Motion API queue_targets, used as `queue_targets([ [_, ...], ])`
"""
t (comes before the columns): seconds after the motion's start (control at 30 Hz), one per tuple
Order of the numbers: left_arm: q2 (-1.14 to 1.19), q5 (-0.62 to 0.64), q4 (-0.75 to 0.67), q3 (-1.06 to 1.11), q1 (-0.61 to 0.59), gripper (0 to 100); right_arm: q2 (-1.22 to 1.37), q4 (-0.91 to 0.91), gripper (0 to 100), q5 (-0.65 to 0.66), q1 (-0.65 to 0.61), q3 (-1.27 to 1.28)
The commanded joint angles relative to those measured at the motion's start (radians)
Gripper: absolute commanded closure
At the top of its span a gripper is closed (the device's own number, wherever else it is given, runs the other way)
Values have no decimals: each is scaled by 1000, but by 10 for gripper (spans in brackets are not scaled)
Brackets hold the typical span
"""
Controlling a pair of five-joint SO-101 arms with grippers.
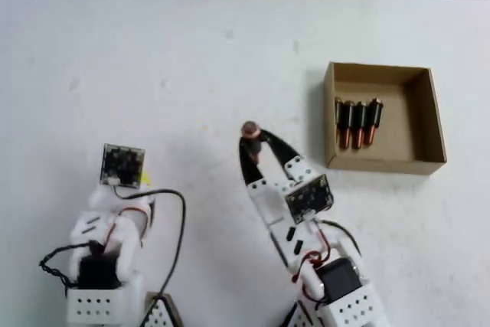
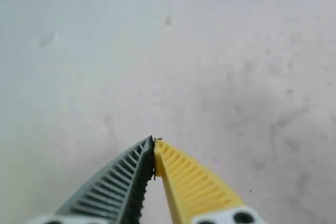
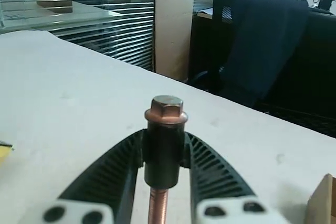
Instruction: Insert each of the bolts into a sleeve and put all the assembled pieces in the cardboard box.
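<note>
right gripper (image 3: pixel 164 148) clenched round the sleeve (image 3: pixel 163 157), bolt (image 3: pixel 167 110) head up, probably so it cannot slip | held near cardboard box (image 1: pixel 430 124), on its left | four assembled pieces (image 1: pixel 357 123) lie inside | left gripper (image 2: pixel 154 148) pinched empty, near left

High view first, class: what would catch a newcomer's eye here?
A copper bolt in a dark sleeve, clamped in the right arm's jaws mid-table. To its right in the high view, a cardboard box holds a row of finished pieces. The left arm's jaws sit shut over the table.
</note>
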Motion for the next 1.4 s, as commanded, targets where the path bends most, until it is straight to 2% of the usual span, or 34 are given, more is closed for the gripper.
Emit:
queue_targets([
  [0.0,-8,0,87,-2,-2,977,-13,2,981,14,50,5],
  [0.17,-8,-3,230,-2,-2,977,-13,4,981,15,150,-8],
  [0.33,-5,-6,315,-2,-2,977,-13,130,981,15,294,-87],
  [0.6,-5,12,315,-2,27,977,16,314,981,15,453,-285],
  [0.73,-5,137,313,-2,130,977,107,410,981,17,472,-446],
  [0.83,-5,169,313,-2,150,977,223,420,981,74,498,-555],
  [1.07,-8,166,308,-2,31,977,639,415,981,86,608,-813],
  [1.23,-8,-14,282,-2,4,978,981,415,981,84,665,-1000],
  [1.37,-8,18,288,-2,2,977,1239,414,981,84,713,-1157],
])
